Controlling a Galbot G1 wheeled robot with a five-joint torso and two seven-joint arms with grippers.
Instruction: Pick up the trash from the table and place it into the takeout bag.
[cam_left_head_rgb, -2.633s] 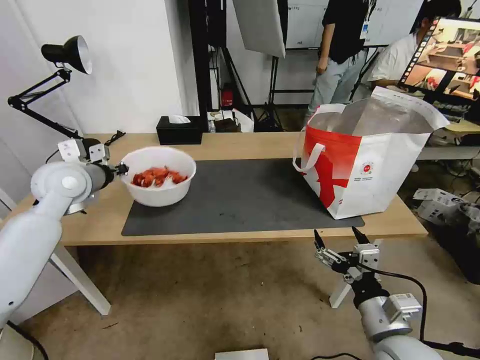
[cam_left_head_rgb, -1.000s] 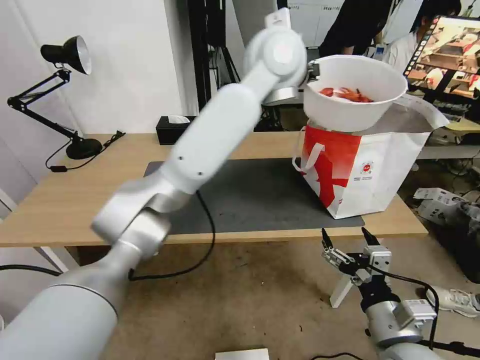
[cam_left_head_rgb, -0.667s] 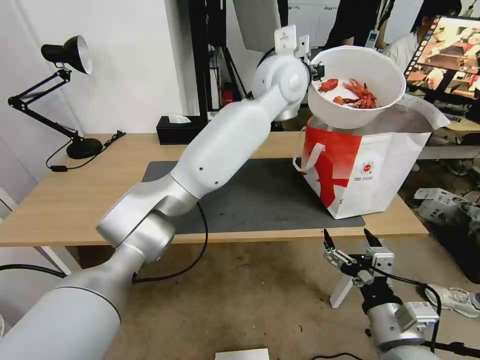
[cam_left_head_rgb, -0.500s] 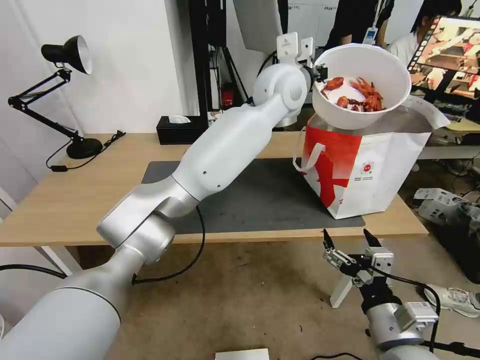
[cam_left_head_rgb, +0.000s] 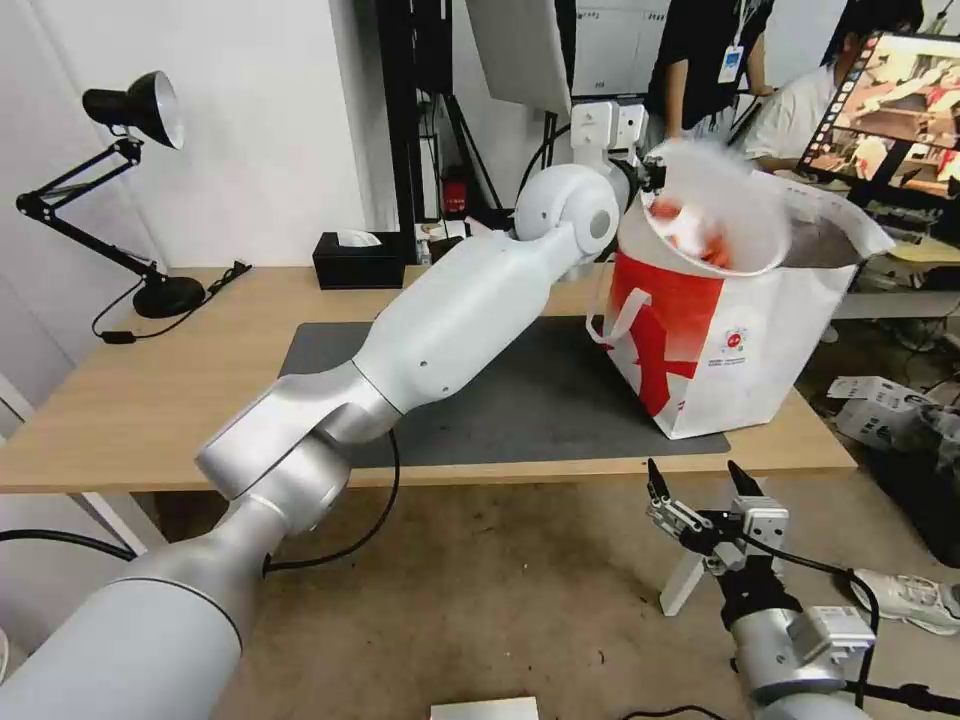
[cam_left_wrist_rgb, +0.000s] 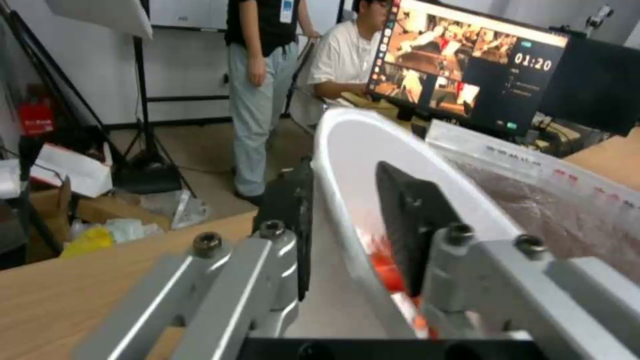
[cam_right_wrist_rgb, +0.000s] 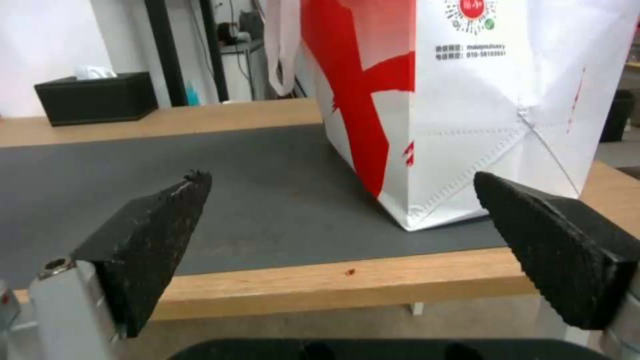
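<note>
**Red shells tipping at the mouth of the takeout bag**

White plastic, blurred in the head view, marks the bowl (cam_left_head_rgb: 712, 215) of red shells, which sits tilted in the open top of the takeout bag (cam_left_head_rgb: 740, 340), its rim leaning toward the foil-lined inside. The left gripper (cam_left_head_rgb: 652, 178) is opening at the bowl's near rim, above the bag's red front panel; the left wrist view shows one black pad (cam_left_wrist_rgb: 408, 227) inside the bowl and the other outside it, with the white wall between them and red scraps low in the bowl. The left arm stretches from the lower left across the dark grey mat (cam_left_head_rgb: 520, 400) up to the bag.

The bag stands upright on the right end of the table (cam_left_head_rgb: 130, 400), partly on the mat, its white strap handle hanging at the left side and the small round red logo facing the robot.

The right gripper (cam_left_head_rgb: 700, 480) is held in front of the table's front edge, near the bag's corner, its two black fingers spread wide apart and holding nothing; its wrist view looks across the mat at the bag's base.

A black tissue box (cam_left_head_rgb: 358, 260) sits at the table's far edge and a black desk lamp (cam_left_head_rgb: 130, 110) at the far left
</note>
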